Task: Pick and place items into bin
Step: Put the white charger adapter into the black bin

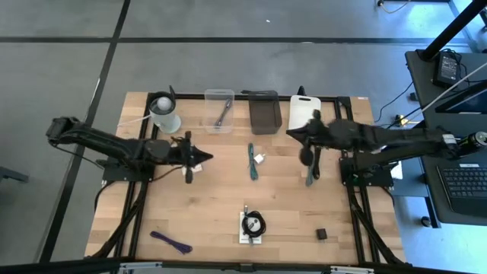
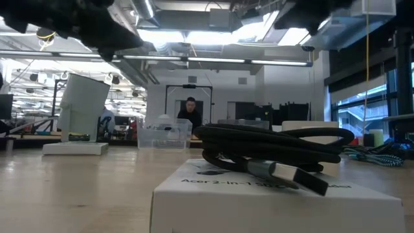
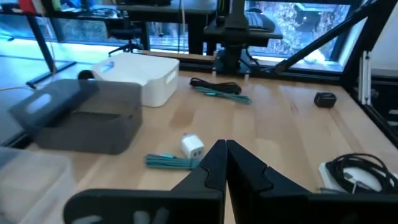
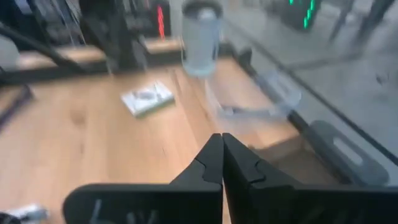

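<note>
My left gripper (image 1: 206, 157) (image 3: 226, 150) hovers shut over the table's left-middle and holds nothing. Just to its right the teal strap (image 1: 253, 162) (image 3: 170, 162) lies flat with a small white cube (image 3: 193, 147) beside it. Shut and empty too, my right gripper (image 1: 291, 132) (image 4: 222, 142) hangs above the far row of bins. The grey strap (image 1: 310, 176) (image 3: 221, 91) lies under the right arm. Near the front edge lie the black coiled cable (image 1: 254, 224) (image 2: 272, 145) on a printed white card (image 2: 278, 194), the tiny black cube (image 1: 322, 234) (image 3: 325, 99) and the purple strap (image 1: 171, 242).
Along the far edge stand a white cylinder (image 1: 164, 113), a clear bin (image 1: 219, 110) with a metal tool inside, a dark bin (image 1: 265, 112) and a white tray (image 1: 306, 111). Bare wood shows between the straps and the front items. A person shows far behind the table (image 2: 190, 109).
</note>
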Motion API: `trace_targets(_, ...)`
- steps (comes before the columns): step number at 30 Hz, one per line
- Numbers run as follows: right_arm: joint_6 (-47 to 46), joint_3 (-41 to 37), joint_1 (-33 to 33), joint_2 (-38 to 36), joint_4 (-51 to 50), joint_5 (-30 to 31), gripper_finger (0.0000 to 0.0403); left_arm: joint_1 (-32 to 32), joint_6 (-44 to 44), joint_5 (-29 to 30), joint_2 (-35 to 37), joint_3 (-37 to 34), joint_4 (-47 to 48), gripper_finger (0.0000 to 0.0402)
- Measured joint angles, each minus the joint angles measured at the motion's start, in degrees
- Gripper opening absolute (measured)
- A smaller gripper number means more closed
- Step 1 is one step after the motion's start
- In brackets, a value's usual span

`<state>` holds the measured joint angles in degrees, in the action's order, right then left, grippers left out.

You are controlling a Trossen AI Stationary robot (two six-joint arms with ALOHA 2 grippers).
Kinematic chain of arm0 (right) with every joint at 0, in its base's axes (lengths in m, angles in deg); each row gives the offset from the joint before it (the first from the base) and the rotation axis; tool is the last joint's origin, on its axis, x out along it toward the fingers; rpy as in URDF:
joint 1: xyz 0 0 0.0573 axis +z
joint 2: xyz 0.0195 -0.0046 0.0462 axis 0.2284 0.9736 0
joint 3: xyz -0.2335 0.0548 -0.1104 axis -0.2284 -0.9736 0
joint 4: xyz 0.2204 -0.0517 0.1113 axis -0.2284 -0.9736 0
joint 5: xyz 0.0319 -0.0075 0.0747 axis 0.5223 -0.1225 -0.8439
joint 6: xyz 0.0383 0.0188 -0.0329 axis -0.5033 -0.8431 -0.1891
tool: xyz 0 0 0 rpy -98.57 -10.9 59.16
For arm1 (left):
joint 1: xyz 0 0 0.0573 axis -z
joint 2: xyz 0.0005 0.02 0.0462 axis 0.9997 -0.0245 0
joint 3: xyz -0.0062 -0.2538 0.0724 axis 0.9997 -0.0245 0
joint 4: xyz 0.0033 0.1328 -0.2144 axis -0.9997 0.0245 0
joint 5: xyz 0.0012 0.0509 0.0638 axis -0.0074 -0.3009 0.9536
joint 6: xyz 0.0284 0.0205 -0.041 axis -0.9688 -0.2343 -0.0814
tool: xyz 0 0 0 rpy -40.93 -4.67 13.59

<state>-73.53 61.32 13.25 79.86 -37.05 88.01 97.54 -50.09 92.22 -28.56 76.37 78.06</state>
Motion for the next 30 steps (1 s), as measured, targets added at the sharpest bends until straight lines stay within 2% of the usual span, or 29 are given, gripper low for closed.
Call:
trace_targets(7, 0.0, 21.1, -3.8, 21.0, -24.4, 0.0, 0.0017, -1.6, -0.7, 0.0, 9.5, -0.1, 13.4, 0.0002)
trace_targets(11, 0.3, 29.0, -6.2, 31.3, -32.3, -1.1, 0.0041, -1.7, -2.4, -0.7, 12.0, -0.1, 17.3, 0.0002)
trace_targets(13, 3.4, 31.8, -6.8, 35.4, -34.7, -2.8, 0.0055, -1.7, -2.9, -1.7, 12.6, -0.1, 18.5, 0.0003)
trace_targets(18, 13.2, 34.6, -7.1, 42.8, -36.5, -4.6, 0.0092, -1.7, -3.0, -2.6, 12.9, -0.1, 19.6, 0.0002)
trace_targets(22, 21.8, 33.7, -7.1, 46.0, -36.6, -10.0, 0.0129, -1.7, -2.9, -2.4, 12.9, -0.1, 19.5, 0.0003)
trace_targets(26, 26.6, 32.9, -7.5, 49.3, -36.0, -14.3, 0.0173, -1.7, -1.2, -2.4, 12.9, -0.1, 19.5, 0.0002)
trace_targets(30, 30.0, 32.3, -7.6, 52.5, -31.4, -14.8, 0.0223, -1.7, -0.1, -2.4, 12.8, -0.1, 19.4, 0.0003)
